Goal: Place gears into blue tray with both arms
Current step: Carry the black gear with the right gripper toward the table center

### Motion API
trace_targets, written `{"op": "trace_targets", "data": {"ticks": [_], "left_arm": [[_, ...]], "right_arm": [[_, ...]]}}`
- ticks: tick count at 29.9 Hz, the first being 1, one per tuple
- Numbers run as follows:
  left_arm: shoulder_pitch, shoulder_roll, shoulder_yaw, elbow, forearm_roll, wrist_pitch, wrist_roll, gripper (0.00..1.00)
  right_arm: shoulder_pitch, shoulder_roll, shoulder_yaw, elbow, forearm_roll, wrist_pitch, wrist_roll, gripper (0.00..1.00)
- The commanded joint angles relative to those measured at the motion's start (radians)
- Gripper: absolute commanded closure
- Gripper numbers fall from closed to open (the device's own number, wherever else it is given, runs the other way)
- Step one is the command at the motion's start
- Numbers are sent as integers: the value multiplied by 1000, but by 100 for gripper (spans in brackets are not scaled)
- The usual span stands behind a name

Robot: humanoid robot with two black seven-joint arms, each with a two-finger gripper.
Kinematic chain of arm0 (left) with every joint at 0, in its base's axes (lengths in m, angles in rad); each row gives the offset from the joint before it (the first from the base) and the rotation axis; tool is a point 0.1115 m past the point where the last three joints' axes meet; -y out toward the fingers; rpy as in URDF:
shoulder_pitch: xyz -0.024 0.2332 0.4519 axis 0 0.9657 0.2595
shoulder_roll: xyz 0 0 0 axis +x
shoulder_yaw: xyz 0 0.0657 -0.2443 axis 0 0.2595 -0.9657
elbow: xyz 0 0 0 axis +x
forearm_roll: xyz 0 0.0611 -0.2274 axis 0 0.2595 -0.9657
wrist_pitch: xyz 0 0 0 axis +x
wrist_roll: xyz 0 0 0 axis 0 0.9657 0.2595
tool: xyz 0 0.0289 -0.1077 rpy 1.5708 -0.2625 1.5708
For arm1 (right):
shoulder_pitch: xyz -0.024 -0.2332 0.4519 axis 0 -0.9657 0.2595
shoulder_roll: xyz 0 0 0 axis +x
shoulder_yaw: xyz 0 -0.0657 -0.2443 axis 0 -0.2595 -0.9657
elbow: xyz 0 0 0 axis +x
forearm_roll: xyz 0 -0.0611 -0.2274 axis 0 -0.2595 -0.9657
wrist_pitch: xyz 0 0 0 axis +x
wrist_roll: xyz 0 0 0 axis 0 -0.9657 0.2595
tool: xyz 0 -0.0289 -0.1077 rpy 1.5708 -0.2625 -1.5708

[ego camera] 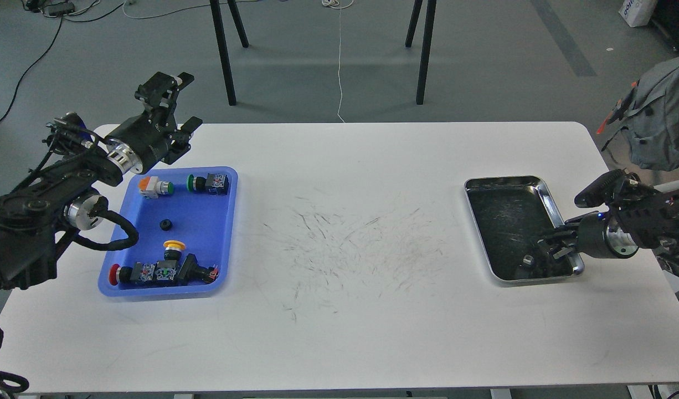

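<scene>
Your right gripper point(544, 252) reaches low into the silver tray point(508, 183), finger state unclear; a small object point(528, 259) lies just beside its fingertips.

The blue tray point(227, 233) sat near the tabletop's point(345, 332) left edge, the metal tray point(505, 185) near its right edge, well apart. In the blue tray, one gear point(164, 225) lay near the middle, two push-button switches point(206, 183) along the far rim, and more switches along the near rim. The left gripper point(170, 105) hung over the tabletop's far-left corner; the right gripper point(550, 252) was in the metal tray's near-right corner.
</scene>
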Motion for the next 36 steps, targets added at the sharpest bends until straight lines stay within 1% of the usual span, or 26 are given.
{"op": "trace_targets", "data": {"ticks": [1,5,8,13,16,21,24,27,28,32,36], "left_arm": [[0,2,0,0,0,-1,0,0],[0,4,0,0,0,-1,0,0],[0,4,0,0,0,-1,0,0],[0,2,0,0,0,-1,0,0],[0,4,0,0,0,-1,0,0],[0,4,0,-3,0,-6,0,0],[-1,7,0,-8,-31,-26,0,0],[-3,7,0,-3,-75,-82,0,0],[-3,8,-1,-5,-86,-108,0,0],[-6,20,-17,4,-165,-152,0,0],[-1,23,-50,8,-247,-153,0,0]], "right_arm": [[9,3,11,1,0,-8,0,84],[12,4,16,2,2,-36,0,84],[14,7,30,2,3,-63,0,87],[10,32,114,2,3,-94,0,90],[4,59,175,4,3,-128,0,95],[3,107,276,62,37,-158,0,98],[-3,125,327,109,58,-195,0,98],[-14,168,366,149,72,-293,0,98],[-23,188,367,157,72,-306,0,98],[-46,252,370,165,72,-327,0,98],[-75,302,369,165,69,-353,0,98]]}}
